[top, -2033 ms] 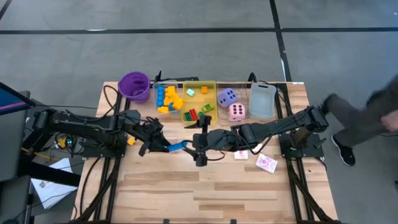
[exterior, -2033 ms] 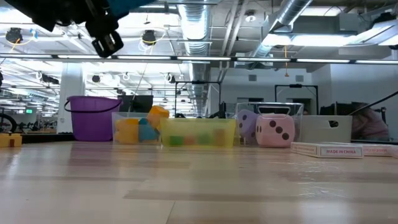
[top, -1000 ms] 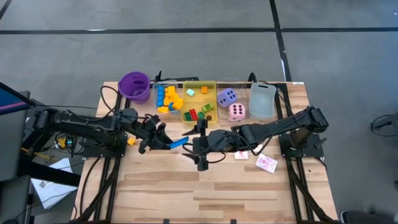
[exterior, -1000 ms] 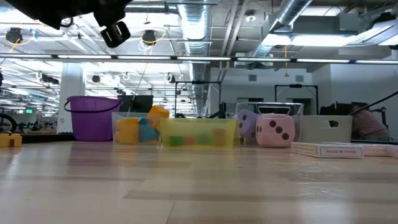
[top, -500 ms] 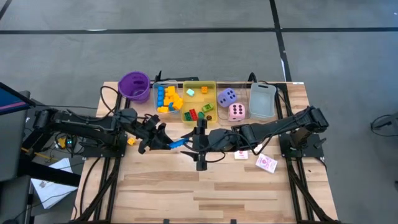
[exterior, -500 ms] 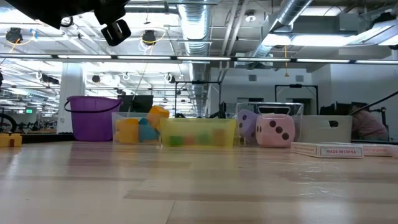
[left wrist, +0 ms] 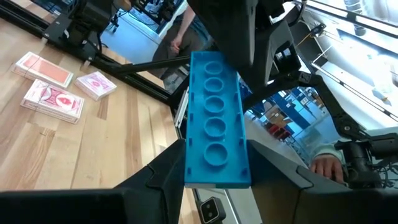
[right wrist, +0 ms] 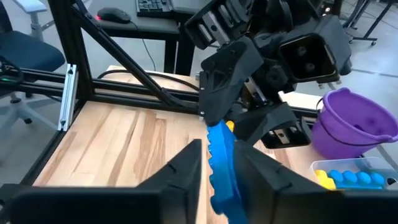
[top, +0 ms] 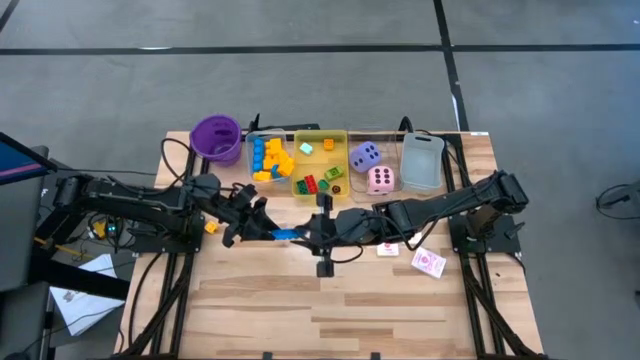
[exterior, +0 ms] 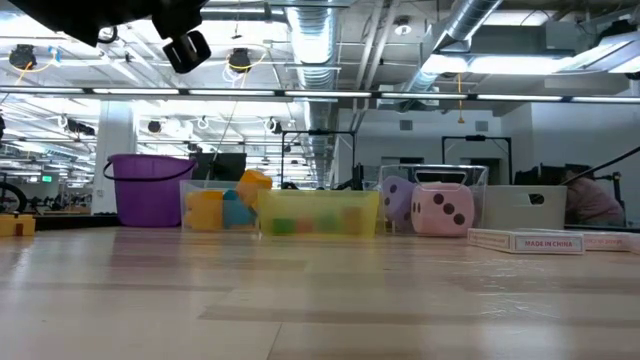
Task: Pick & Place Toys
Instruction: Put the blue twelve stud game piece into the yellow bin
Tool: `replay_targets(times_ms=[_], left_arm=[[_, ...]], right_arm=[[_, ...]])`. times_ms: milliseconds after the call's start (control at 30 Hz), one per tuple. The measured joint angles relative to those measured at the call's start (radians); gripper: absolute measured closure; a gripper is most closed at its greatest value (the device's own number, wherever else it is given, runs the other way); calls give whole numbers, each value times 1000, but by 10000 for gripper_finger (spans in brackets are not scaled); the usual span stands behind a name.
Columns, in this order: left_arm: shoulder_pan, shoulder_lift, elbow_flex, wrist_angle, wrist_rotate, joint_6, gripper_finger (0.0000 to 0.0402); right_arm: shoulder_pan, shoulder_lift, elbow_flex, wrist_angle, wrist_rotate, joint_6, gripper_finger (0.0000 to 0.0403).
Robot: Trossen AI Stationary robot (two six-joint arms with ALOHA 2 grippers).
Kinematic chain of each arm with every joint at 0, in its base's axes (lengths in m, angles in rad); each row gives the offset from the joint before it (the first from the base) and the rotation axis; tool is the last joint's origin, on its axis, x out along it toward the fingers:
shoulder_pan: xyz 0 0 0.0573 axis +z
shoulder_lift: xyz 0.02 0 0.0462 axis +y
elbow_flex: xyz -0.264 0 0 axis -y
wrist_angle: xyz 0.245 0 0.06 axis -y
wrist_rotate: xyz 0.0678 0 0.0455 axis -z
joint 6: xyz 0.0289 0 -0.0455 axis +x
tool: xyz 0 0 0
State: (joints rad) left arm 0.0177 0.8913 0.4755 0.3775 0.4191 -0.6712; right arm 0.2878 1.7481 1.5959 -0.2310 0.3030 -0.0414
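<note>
Your left gripper (top: 268, 233) and right gripper (top: 303, 236) both pinch the same long blue block (top: 286, 234), one at each end, held in the air at the frame's centre, below the yellow tray (top: 343, 170).

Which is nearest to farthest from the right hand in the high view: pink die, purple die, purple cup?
Measured from the right hand, mid-table at the long blue block:
1. Pink die, toward the back on the right arm's side.
2. Purple die, just behind the pink one.
3. Purple cup, back corner on the left arm's side.
</note>
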Motion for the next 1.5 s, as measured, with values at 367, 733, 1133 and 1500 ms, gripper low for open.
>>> replay_targets(times_ms=[367, 733, 1133, 1500], left_arm=[[0, 0, 0, 50, -2, -22, 257], [0, 0, 0, 52, -1, -25, 257], [0, -1, 0, 79, 5, -27, 257], [0, 0, 0, 73, 1, -26, 257]], right_arm=[[0, 0, 0, -1, -18, -3, 357], [0, 0, 0, -5, -18, -3, 252], [0, 2, -1, -144, -14, -11, 159], [-2, 1, -1, -125, -1, -11, 159]])
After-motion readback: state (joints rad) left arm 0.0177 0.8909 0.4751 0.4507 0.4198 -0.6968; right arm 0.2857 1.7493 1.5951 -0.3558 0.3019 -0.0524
